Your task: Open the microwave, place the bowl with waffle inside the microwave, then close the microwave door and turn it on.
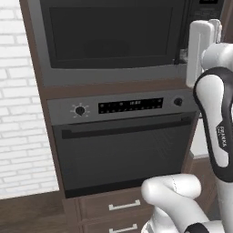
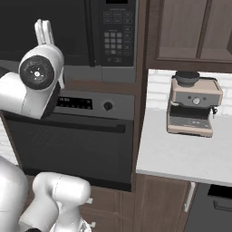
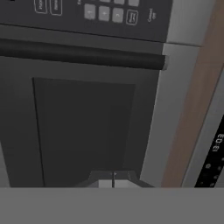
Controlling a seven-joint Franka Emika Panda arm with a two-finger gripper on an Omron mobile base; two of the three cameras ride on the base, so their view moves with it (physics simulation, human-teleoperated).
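The microwave is built in above a wall oven, and the microwave door is closed. Its dark handle crosses the rolled hand view, with the black keypad beyond it. My gripper is shut with nothing between its fingertips. It sits well back in front of the dark glass, away from the handle. In the right base view the white hand hangs before the door, left of the keypad. The bowl with waffle is out of view.
The grey wall oven, with its bar handle and knobs, sits right under the microwave, above wooden drawers. To the right, a white counter carries a coffee machine. A white brick wall is on the left.
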